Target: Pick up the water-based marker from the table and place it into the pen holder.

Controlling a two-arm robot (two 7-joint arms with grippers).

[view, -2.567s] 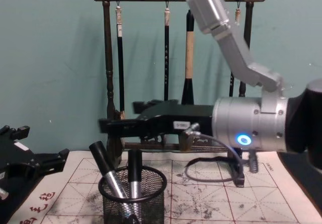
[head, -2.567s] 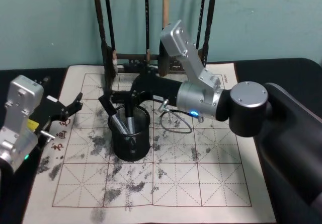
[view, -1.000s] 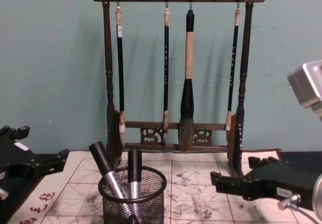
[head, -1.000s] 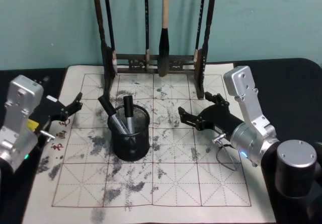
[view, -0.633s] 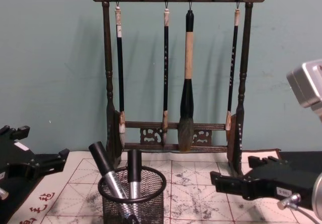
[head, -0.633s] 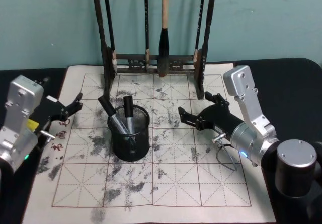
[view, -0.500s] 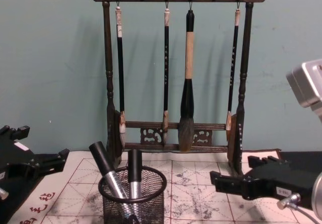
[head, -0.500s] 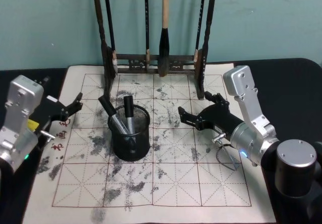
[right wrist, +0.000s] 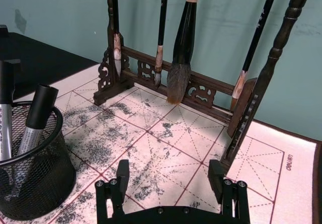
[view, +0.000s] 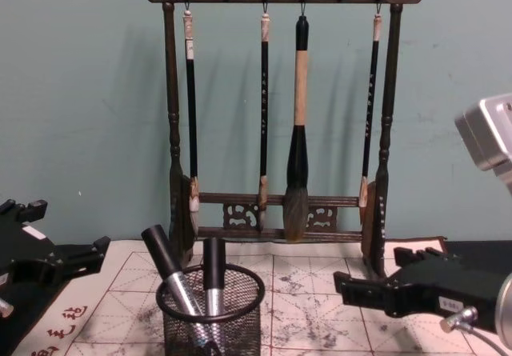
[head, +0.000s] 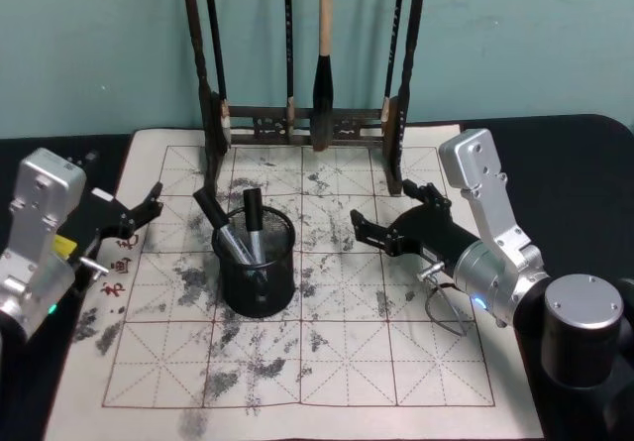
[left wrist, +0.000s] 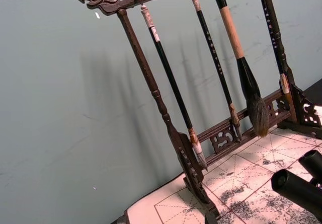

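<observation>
A teal wall backs the dark table (head: 584, 154), which carries a cream calligraphy mat (head: 347, 362) with red grid lines and grey ink smudges.

Head view: the pen holder (head: 256, 275) stands on the mat in front of the brush rack (head: 302, 119), toward its left post. Two markers (head: 241, 231) sit in it, black caps up, one leaning left. Red characters are printed on the mat left of the holder; I cannot read them. The left gripper (head: 149, 203) hangs left of the holder, claw spread and empty. The right gripper (head: 391, 218) hangs right of the holder, claw released and empty.

Chest view: both markers poke above the holder's rim (view: 210, 294).

Right wrist view: small grey print at the mat's edge reads "deli".
</observation>
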